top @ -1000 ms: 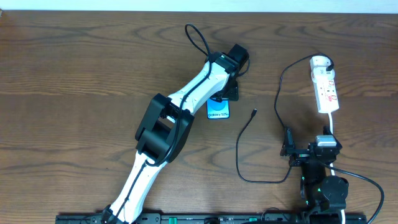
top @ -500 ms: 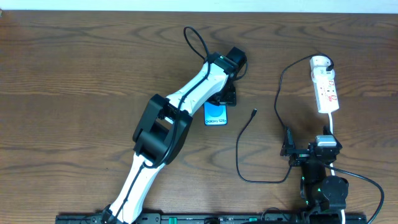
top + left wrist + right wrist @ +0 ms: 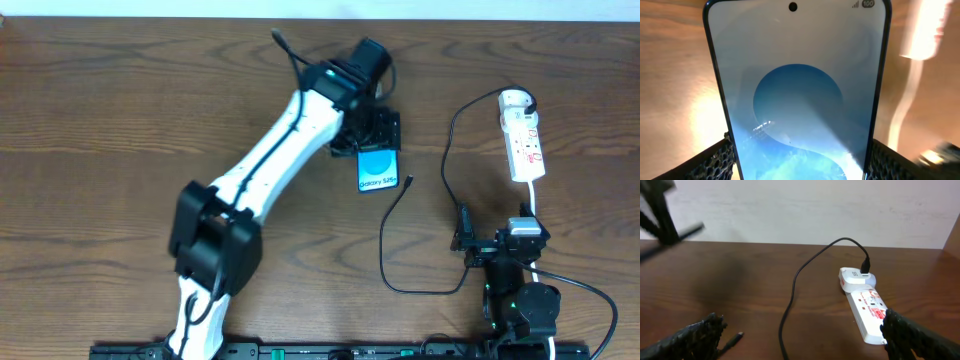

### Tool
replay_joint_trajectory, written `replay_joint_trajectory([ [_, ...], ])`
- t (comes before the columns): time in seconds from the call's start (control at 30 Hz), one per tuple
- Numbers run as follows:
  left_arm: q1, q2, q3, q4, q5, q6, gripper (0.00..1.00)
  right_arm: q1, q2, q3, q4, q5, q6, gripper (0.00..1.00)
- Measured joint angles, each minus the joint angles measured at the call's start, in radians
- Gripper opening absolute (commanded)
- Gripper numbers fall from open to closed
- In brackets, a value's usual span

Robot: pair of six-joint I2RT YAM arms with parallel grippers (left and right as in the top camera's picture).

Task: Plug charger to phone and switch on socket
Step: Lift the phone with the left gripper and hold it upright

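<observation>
The left arm (image 3: 270, 150) reaches over the table (image 3: 110, 110) to its far middle. There the left gripper (image 3: 372, 138) is clamped on the phone (image 3: 377, 171), with a finger (image 3: 715, 160) pressed against each long edge and the screen facing up. Just right of the phone, not touching it, lies the connector tip (image 3: 409, 181) of the charger (image 3: 384, 245). Its black cable loops nearer, then runs far to the socket (image 3: 523, 140) at the far right. The right gripper (image 3: 466, 240) sits near right, fingers (image 3: 692, 337) spread wide and holding nothing.
</observation>
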Motion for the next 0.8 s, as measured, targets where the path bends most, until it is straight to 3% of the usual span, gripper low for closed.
replay_joint_trajectory([
  [0.47,0.195,-0.079,0.000,-0.004,0.687,-0.043,0.79,0.000,0.000,0.000,0.000,0.000,0.000,0.99],
  [0.8,0.261,-0.079,0.000,-0.004,0.878,-0.224,0.79,0.000,0.000,0.000,0.000,0.000,0.000,0.99],
])
